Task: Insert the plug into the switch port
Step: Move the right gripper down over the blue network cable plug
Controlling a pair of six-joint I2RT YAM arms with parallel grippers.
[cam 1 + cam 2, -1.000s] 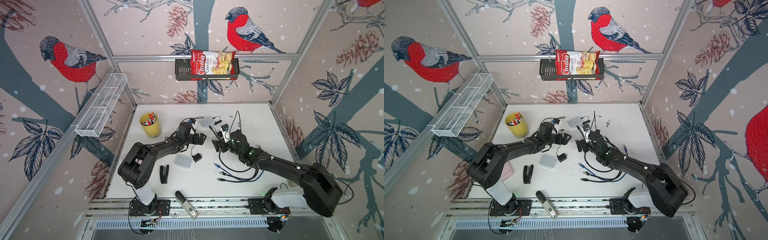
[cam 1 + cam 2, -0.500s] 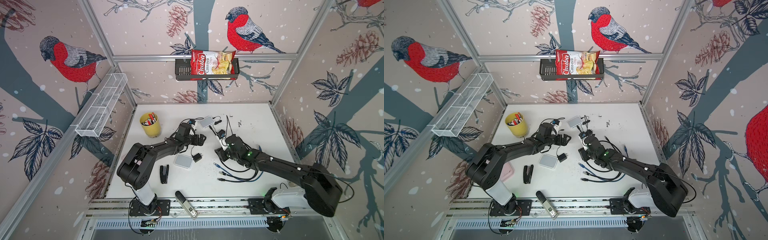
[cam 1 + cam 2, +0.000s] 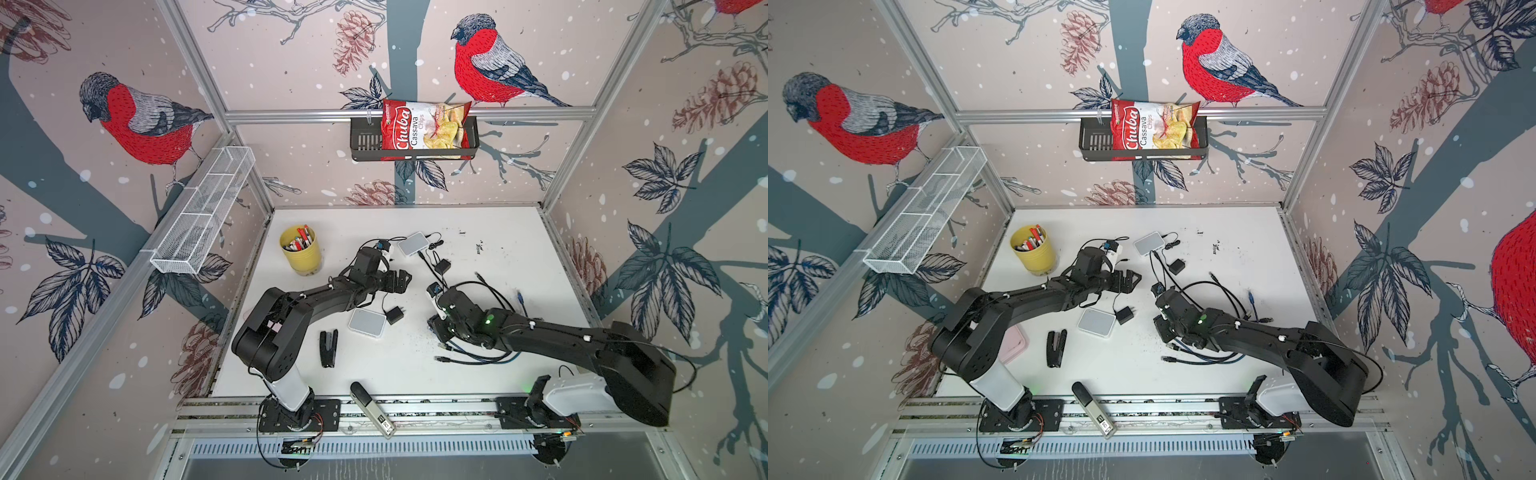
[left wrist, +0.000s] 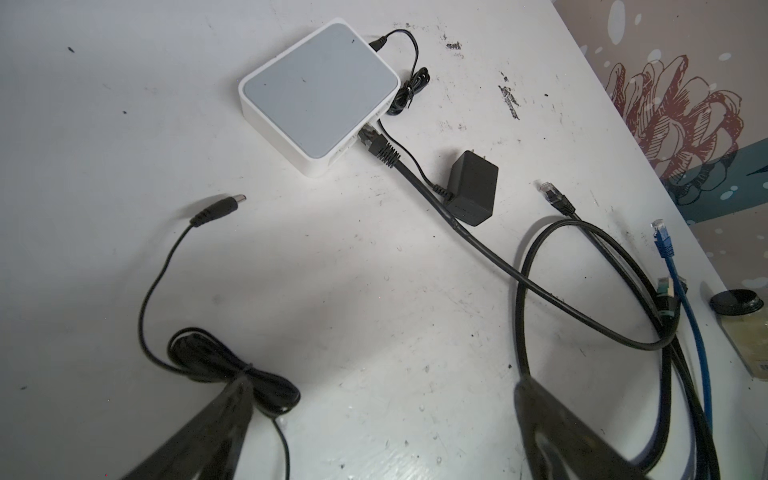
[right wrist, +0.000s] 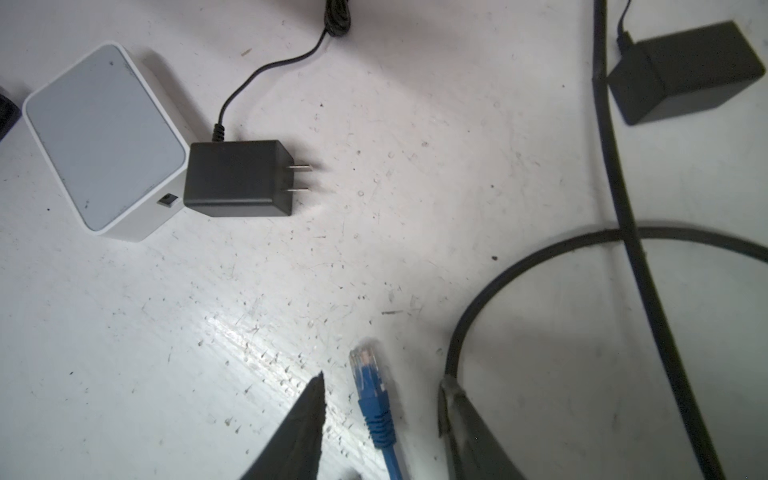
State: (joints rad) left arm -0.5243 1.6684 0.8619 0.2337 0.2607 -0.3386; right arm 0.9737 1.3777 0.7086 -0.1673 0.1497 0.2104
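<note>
Grasp step: my right pincer [image 5: 382, 379], half-open, straddles the blue plug [image 5: 368, 374] (not touching); next, pinch and carry to switch [image 5: 104, 137].

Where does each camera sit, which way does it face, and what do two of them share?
Top views: high in front, facing down and back across the white table; left arm and right arm show whole.
Left wrist: on the left arm, facing down at the far switch; its wide-apart jaws show.
Right wrist: on the right arm, facing down at the blue plug between its jaws, near switch beyond.
Shared: the far switch shows in the left wrist view and both top views.
</note>
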